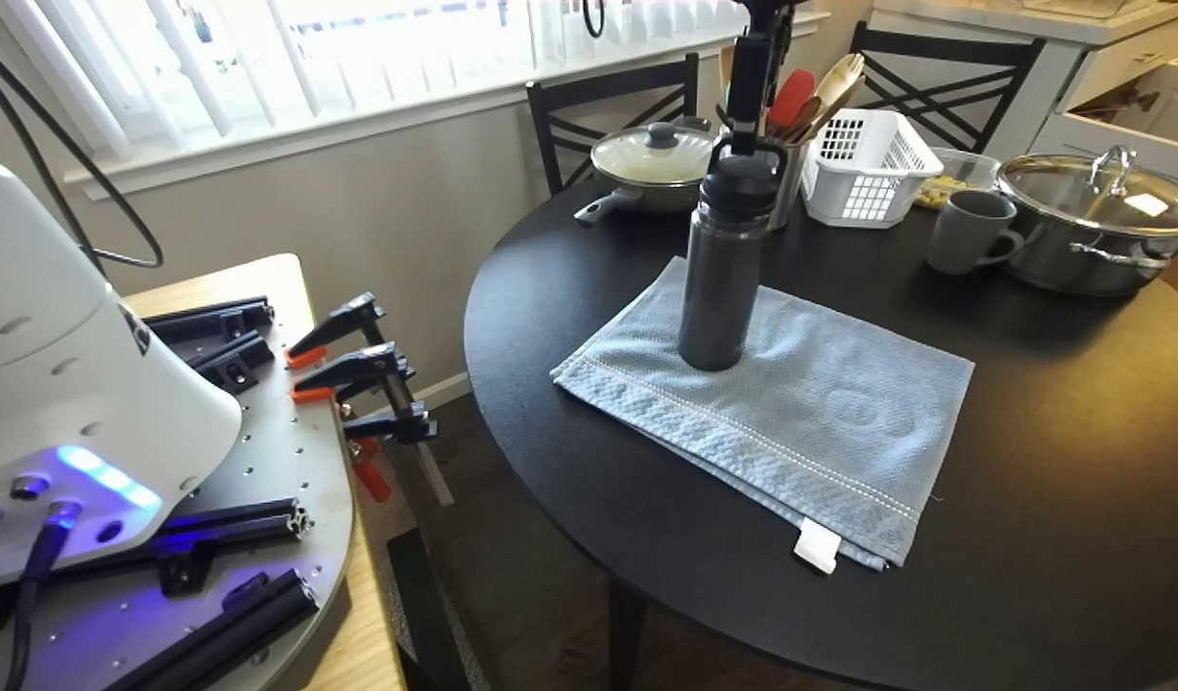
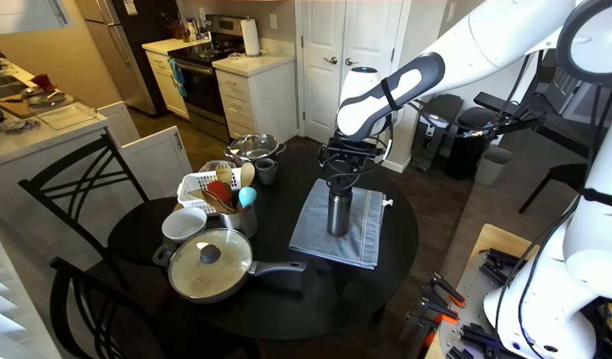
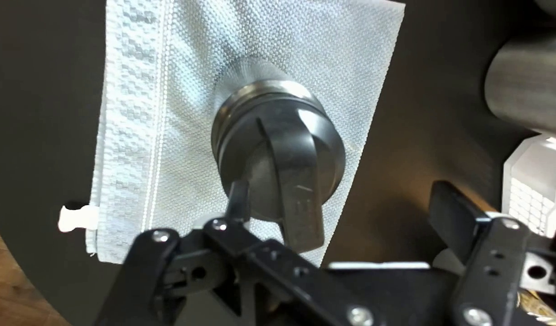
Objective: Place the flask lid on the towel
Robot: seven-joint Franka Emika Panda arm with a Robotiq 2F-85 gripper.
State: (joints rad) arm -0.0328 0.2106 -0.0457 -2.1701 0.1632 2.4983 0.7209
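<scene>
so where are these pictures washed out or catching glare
In an exterior view, the window is largely blown out; in an exterior view, a bright reflection sits on the pan lid; in the wrist view, a highlight shines on the flask lid and the towel looks bleached.

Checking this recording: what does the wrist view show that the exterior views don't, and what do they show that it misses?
Only the wrist view clearly shows the tool standing open, a gap between its two fingers.

Only the exterior views show the arm's white base, the clamps, the red utensil and the window blinds.

All three share the flask standing on the towel with the flask lid on top, the white tag, and the white basket, cut off in the wrist view.
</scene>
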